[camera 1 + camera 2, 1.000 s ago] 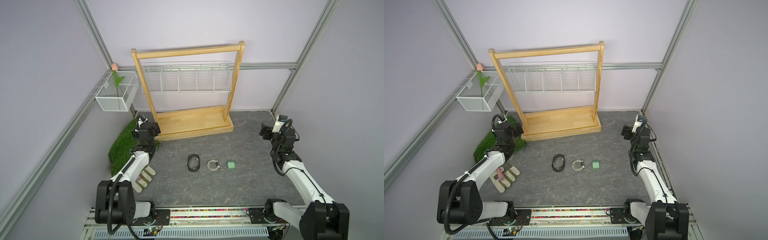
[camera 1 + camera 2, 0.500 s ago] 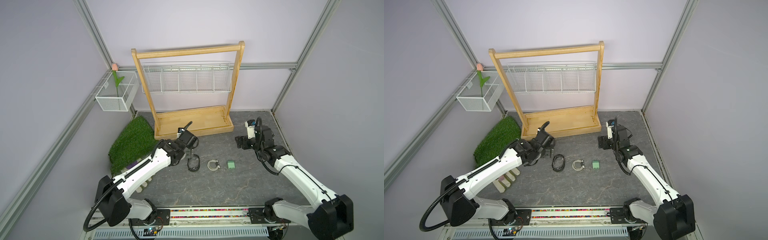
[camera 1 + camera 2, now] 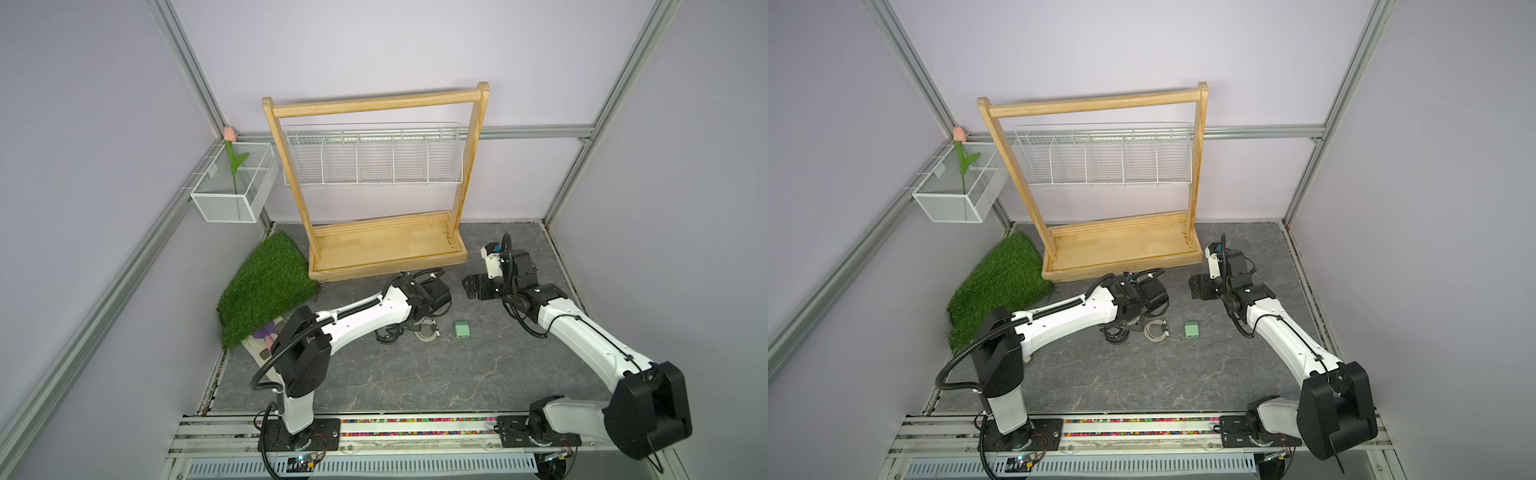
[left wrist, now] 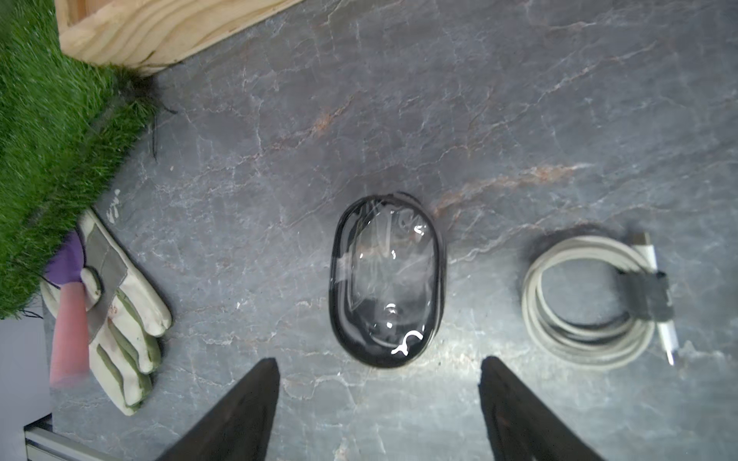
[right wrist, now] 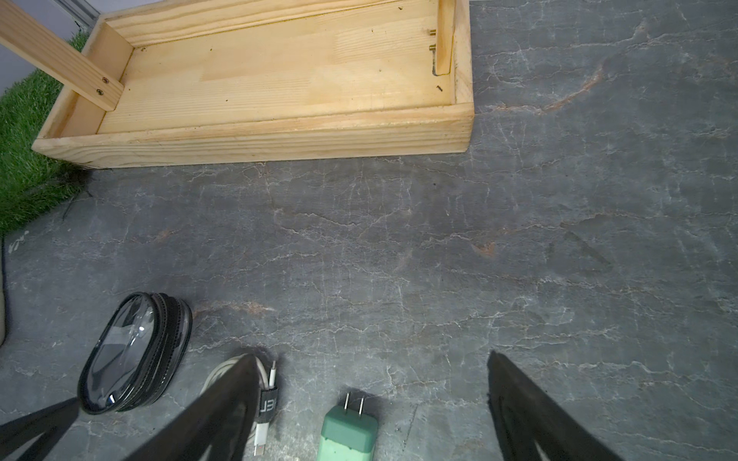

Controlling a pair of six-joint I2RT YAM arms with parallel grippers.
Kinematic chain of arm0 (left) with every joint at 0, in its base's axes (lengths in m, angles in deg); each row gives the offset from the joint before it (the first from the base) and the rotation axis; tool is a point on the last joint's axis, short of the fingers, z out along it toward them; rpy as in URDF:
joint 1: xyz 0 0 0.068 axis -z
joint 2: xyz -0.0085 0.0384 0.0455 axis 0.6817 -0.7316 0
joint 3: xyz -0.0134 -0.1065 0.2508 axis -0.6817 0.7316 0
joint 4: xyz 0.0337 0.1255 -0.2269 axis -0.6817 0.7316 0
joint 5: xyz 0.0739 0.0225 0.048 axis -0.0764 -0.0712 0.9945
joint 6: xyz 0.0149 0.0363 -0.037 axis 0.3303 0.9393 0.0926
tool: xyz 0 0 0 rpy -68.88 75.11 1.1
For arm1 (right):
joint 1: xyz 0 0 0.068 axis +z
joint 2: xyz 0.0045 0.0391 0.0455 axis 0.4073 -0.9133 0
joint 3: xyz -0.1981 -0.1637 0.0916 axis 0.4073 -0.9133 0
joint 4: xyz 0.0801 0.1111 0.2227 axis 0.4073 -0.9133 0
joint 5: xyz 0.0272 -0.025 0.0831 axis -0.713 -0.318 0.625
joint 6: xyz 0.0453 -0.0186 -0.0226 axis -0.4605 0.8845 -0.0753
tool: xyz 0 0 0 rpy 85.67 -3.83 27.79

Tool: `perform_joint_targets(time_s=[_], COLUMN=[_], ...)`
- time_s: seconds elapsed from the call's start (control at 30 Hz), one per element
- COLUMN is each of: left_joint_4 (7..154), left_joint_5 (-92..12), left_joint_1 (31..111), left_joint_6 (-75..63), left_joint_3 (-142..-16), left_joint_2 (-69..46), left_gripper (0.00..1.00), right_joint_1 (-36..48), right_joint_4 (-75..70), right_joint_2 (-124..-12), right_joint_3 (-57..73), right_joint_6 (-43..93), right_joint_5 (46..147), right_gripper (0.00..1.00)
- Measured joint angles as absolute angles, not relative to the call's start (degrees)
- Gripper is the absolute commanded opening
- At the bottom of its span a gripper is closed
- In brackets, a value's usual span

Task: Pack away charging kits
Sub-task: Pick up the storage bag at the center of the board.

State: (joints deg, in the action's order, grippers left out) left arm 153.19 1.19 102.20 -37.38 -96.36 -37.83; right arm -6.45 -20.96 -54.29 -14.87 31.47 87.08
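Both hands poised, nothing packed yet.
The left hand (image 4: 378,371) hangs wide and empty, spread wider than the clear pouch (image 4: 385,279) beneath it, likely to steady it for filling. The right hand (image 5: 371,356), also wide and empty, lines up over the green charger (image 5: 347,435). The white cable (image 4: 591,299) lies between pouch and charger, all in a row mid-way across the table (image 4: 439,119).

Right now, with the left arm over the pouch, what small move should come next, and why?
Probably lower the left gripper onto the clear pouch: its jaws stand open, hovering with the pouch centred just ahead of them. The white cable coil and mint-green charger lie loose beside it, so the pouch likely needs securing before either goes in.
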Motion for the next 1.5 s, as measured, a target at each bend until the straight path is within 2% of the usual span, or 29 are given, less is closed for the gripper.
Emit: perform_joint_targets(time_s=[0.27, 0.53, 0.8, 1.33, 1.37, 1.4, 1.47, 1.5], left_joint_4=[153.7, 154.2, 154.3, 151.6, 151.4, 151.0, 150.5, 150.2], left_joint_5=[1.8, 3.3, 4.4, 3.7, 3.6, 3.5, 3.3, 3.2], left_joint_1=[102.2, 102.2, 102.2, 100.5, 100.5, 100.5, 100.5, 100.5], left_joint_6=[-36.6, -35.9, -34.9, -32.6, -32.5, -32.4, -32.2, -32.1], left_joint_3=[-99.1, -98.8, -98.6, -96.1, -95.8, -95.4, -94.6, -94.2], left_joint_2=[-45.9, -47.6, -47.7, -48.5, -48.5, -48.5, -48.4, -48.4], left_gripper=[0.73, 0.71, 0.65, 0.32, 0.27, 0.27, 0.14, 0.13], right_joint_1=[-13.8, -13.8, -13.8, -13.8, -13.8, -13.8, -13.8, -13.8], right_joint_4=[-21.3, -21.1, -19.9, -19.5, -19.5, -19.5, -19.4, -19.3], right_joint_2=[-51.6, -51.2, -50.9, -50.8, -50.8, -50.8, -50.8, -50.8], right_joint_3=[-16.0, -16.8, -17.3, -18.9, -19.0, -19.2, -19.3, -19.4], right_joint_6=[30.4, 30.0, 30.0, 29.5, 29.5, 29.5, 29.5, 29.5], right_joint_5=[91.1, 93.7, 94.6, 95.9, 95.9, 95.9, 95.9, 95.9], right_gripper=[0.91, 0.92, 0.92, 0.92, 0.92, 0.92, 0.92, 0.92])
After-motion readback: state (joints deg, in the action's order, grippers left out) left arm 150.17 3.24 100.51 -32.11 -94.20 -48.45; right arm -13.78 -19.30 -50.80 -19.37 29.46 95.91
